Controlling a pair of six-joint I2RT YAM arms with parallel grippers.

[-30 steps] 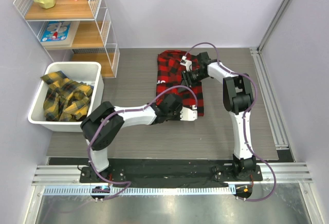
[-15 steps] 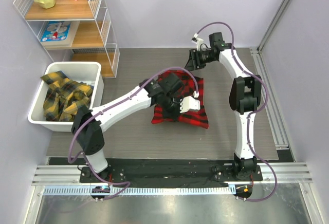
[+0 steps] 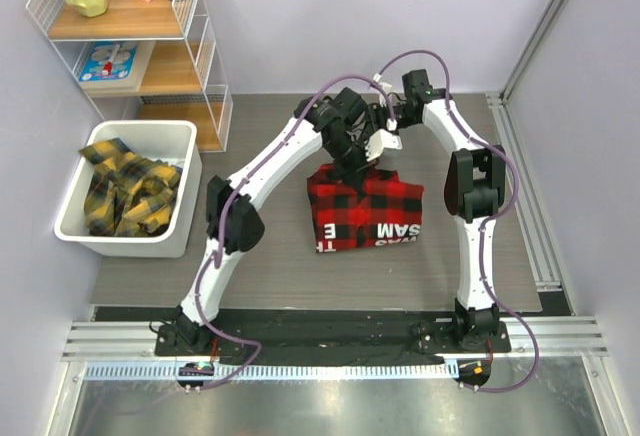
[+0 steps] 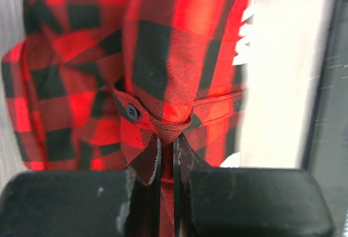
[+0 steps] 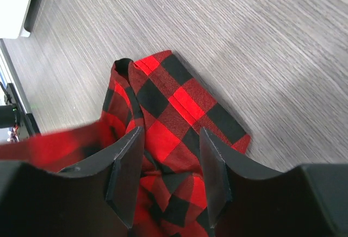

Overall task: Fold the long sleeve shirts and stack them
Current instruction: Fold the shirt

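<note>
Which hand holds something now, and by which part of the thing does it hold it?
The left hand pinches the red-and-black shirt by a bunched fold beside a button. The right hand is open, holding nothing.

A red-and-black checked shirt (image 3: 365, 214) with white lettering lies folded on the table (image 3: 260, 221), its far edge gathered at the left gripper (image 3: 356, 166); the right gripper (image 3: 384, 116) hangs just beyond; yellow-and-black checked shirts (image 3: 125, 191) lie heaped in a white bin (image 3: 140, 128).
</note>
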